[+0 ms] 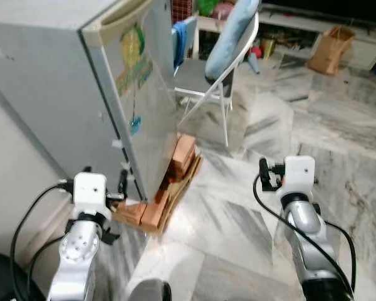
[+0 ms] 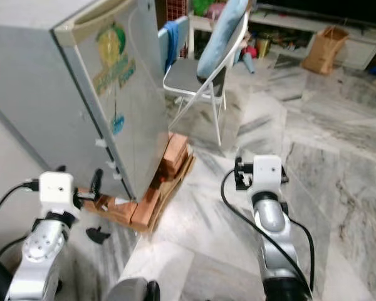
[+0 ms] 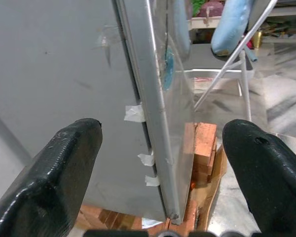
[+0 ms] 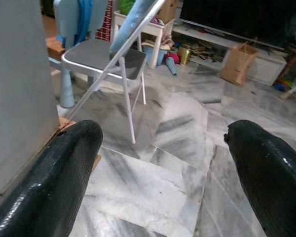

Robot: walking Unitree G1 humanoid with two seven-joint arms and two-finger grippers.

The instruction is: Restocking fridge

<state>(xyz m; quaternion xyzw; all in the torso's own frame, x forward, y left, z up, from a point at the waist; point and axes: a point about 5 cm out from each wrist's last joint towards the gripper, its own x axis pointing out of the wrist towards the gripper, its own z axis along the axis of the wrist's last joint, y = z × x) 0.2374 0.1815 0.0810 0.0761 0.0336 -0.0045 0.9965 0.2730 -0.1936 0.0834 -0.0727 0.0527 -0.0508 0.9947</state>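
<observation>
Before the robot, at its left, stands the fridge (image 1: pixel 62 81), a small grey unit with its door (image 1: pixel 147 94) closed. A green and yellow sticker (image 1: pixel 133 56) sits on the door face, and strips of white tape (image 3: pixel 134 113) bridge the seam between door and cabinet. The fridge rests on stacked bricks (image 1: pixel 175 172) laid over cardboard (image 1: pixel 188 188), which keeps its base raised off the marble floor (image 1: pixel 238 219).

The left gripper (image 1: pixel 103 188) is held low at the corner where the door edge meets the cabinet side. Its fingers (image 3: pixel 59 168) are spread wide with nothing between them, and in the left wrist view they straddle the door's lower edge. This placement suggests an approach to the door, probably to pull it open, since restocking cannot begin while it is shut.

The right gripper (image 1: pixel 266 175) is held low over open floor, well apart from the fridge. Its fingers (image 4: pixel 64 173) are also spread wide and empty, apparently kept clear of the door's swing.

A white folding chair (image 1: pixel 219 75) with a pale blue cushion (image 1: pixel 235 31) over its back stands just beyond the fridge. A brown paper bag (image 1: pixel 331 47) sits further off by a low shelf (image 1: pixel 313 25). Items for stocking cannot be made out near either gripper.
</observation>
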